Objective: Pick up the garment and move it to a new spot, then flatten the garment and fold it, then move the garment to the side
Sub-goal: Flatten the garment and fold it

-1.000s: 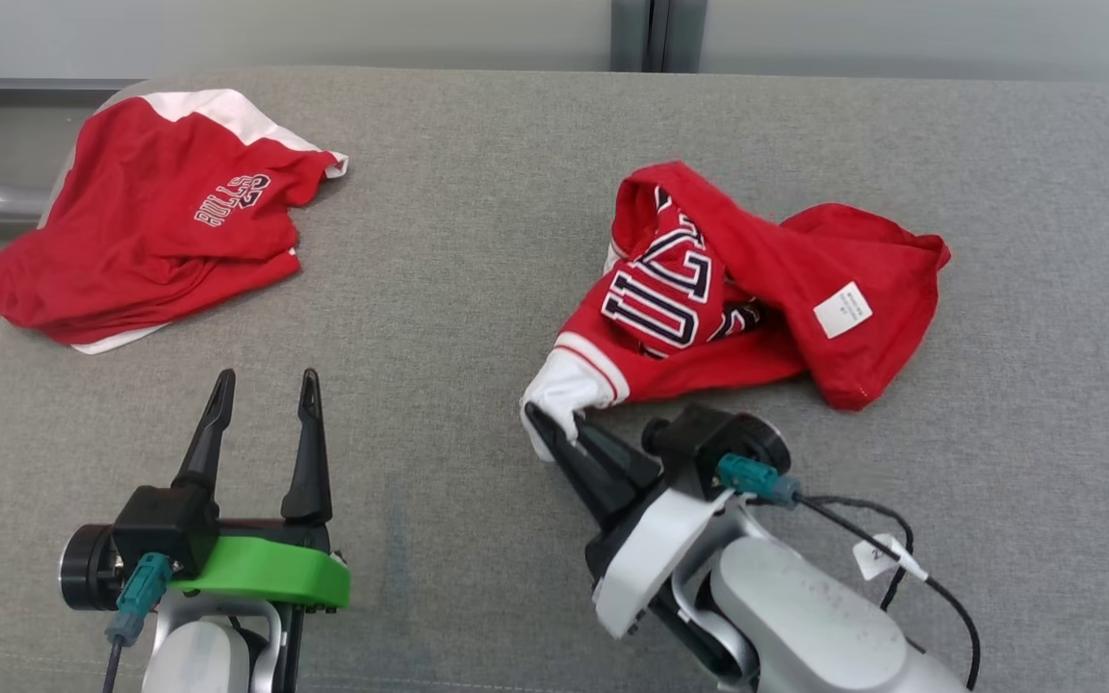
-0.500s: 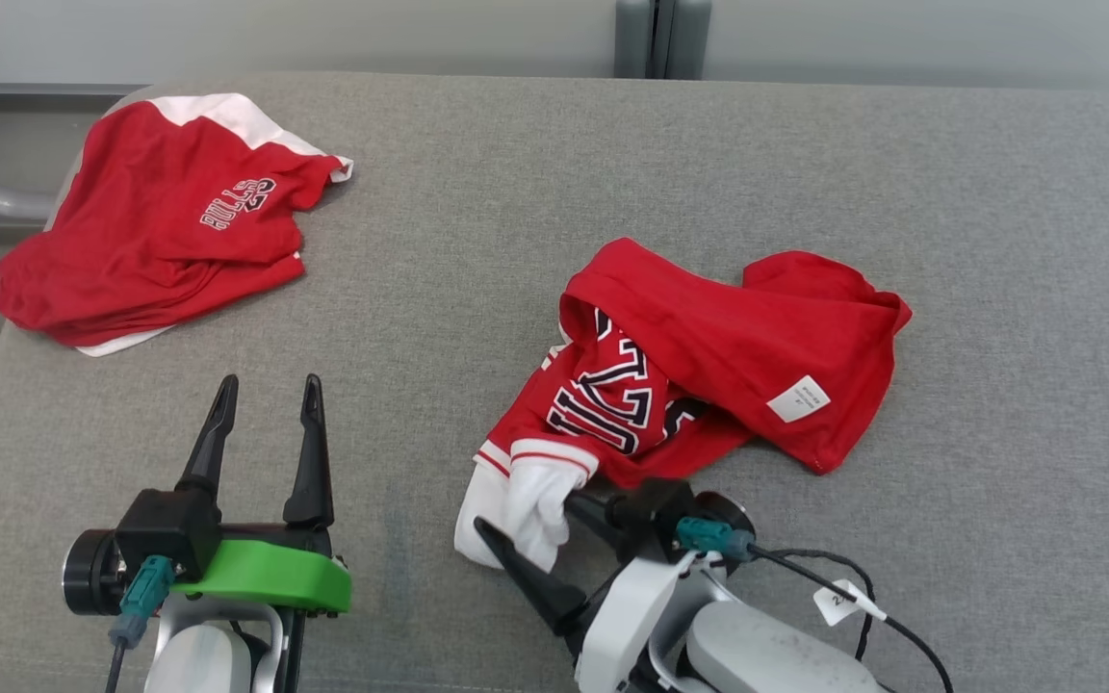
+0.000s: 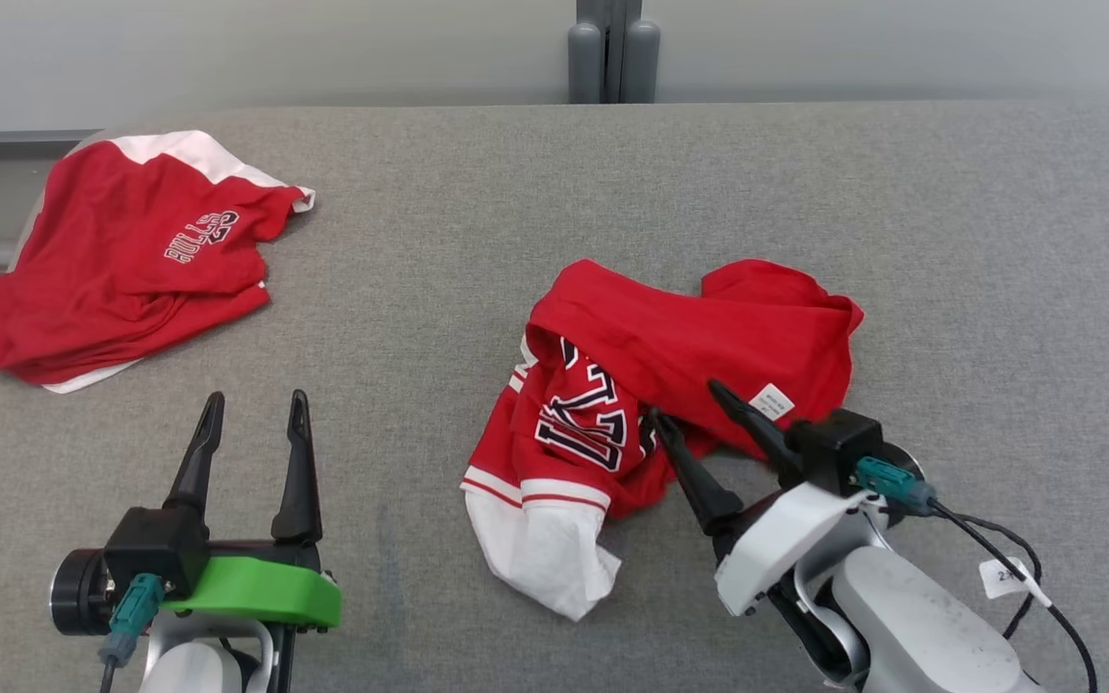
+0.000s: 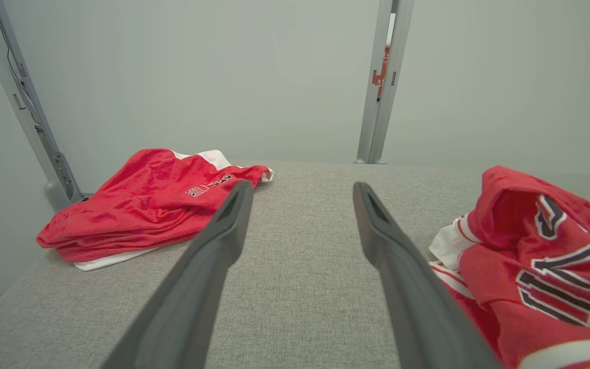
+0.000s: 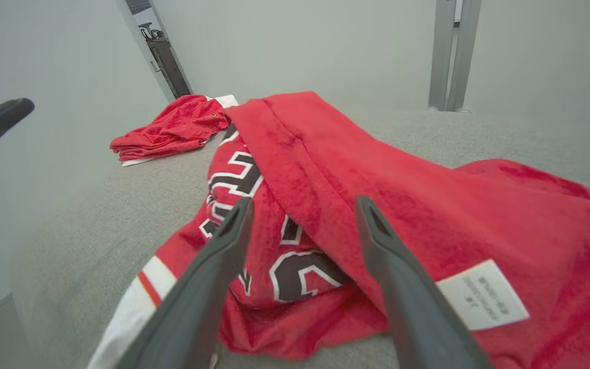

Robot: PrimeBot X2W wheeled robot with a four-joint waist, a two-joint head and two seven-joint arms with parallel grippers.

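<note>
While the grey fabric-covered worktop (image 3: 439, 241) carries both, the crumpled red jersey with navy lettering (image 3: 709, 327) lies just off centre toward four o'clock, a folded red garment (image 3: 121, 260) at ten o'clock. Right claw (image 3: 684, 400), spread wide and empty, points over the jersey's five-o'clock edge; left claw (image 3: 257, 396) gapes empty at seven o'clock.

Left end effector (image 4: 301, 187): dark fingers spread wide, pointing across the grey counter (image 4: 300, 297), which shows between them. Crumpled red jersey (image 4: 535, 246) lies at right (navy-and-white lettering, white trim), just beside the right finger. Folded red garment (image 4: 146, 205) lies far left, well apart. Grey post (image 4: 384, 82) stands behind.
</note>
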